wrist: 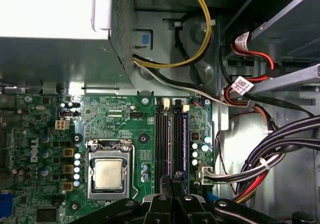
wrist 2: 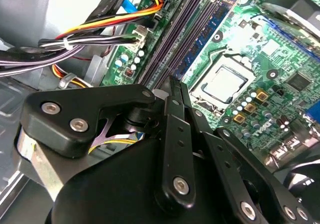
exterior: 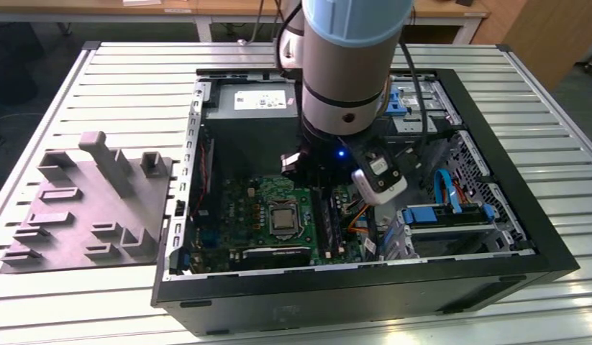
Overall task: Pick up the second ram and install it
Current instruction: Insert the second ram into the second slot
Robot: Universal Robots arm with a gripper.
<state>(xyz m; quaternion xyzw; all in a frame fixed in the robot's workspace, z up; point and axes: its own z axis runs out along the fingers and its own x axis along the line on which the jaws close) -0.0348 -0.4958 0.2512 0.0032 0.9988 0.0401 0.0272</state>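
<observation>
We saw the black two-fingered gripper (wrist 2: pixel 172 83) clenched on nothing visible, just short of the long blue-green circuit-board ram stick (wrist 2: pixel 210 33) standing in its slot beside the square silver processor socket (wrist 2: pixel 225 86), and judged that stick light, stiff, brittle, best gripped by its long bare edges.

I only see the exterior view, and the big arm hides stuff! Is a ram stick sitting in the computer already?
Observer: Yes. In the first wrist view a blue-green ram stick stands in one slot.
Operator: Is the gripper holding another one?
Observer: No. The gripper is shut, and no stick shows between its fingertips.
Operator: Where is it pointing?
Observer: Its tips sit at one end of the black slots.
</observation>
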